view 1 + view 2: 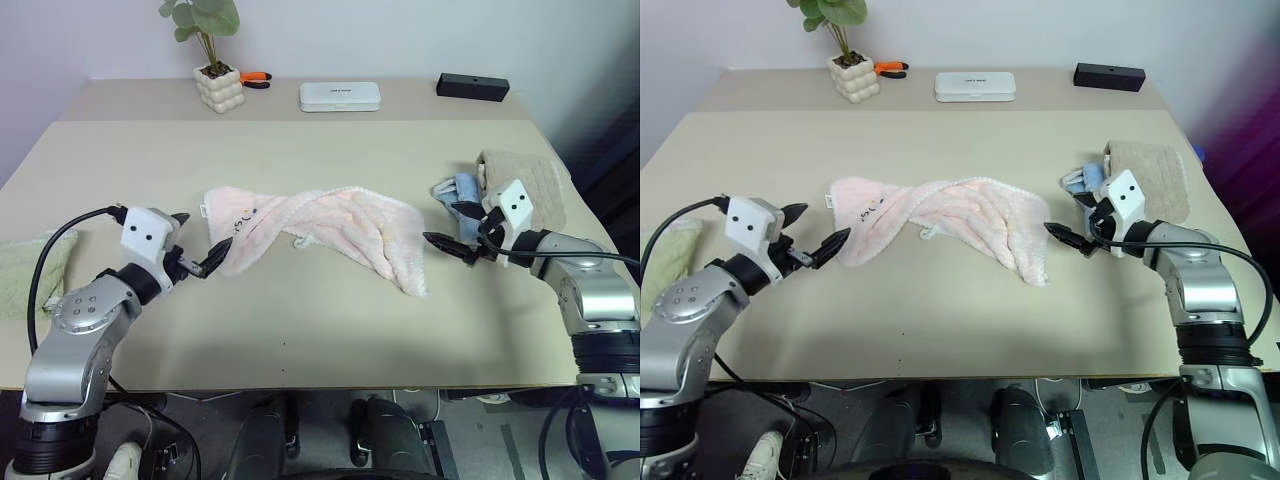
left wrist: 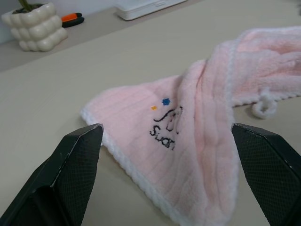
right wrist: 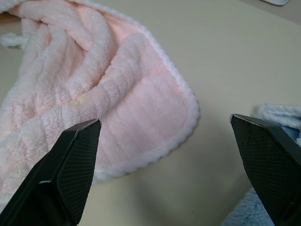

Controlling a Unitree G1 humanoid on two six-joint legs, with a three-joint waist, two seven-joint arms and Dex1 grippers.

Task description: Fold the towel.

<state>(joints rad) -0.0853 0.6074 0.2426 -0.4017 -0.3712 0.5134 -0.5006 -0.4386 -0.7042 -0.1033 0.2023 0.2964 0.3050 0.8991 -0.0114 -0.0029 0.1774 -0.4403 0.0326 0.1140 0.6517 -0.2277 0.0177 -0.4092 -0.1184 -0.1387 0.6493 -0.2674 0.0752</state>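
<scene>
From the head camera you see the pink towel point(image 1: 320, 232) lying crumpled mid-table point(image 1: 300, 330), its long axis running across from your left gripper point(image 1: 198, 262) to your right gripper point(image 1: 452, 247). Each gripper sits just off a towel end, jaws released, empty. In the left wrist view, wide jaws frame the embroidered corner. In the right wrist view, wide jaws frame the scalloped end.

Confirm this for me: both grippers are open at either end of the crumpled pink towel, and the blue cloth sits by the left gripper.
Wrong on one point: the blue cloth sits by the right gripper, as the left eye view shows. The rest holds: the left gripper and right gripper are open at either end of the crumpled pink towel.
</scene>
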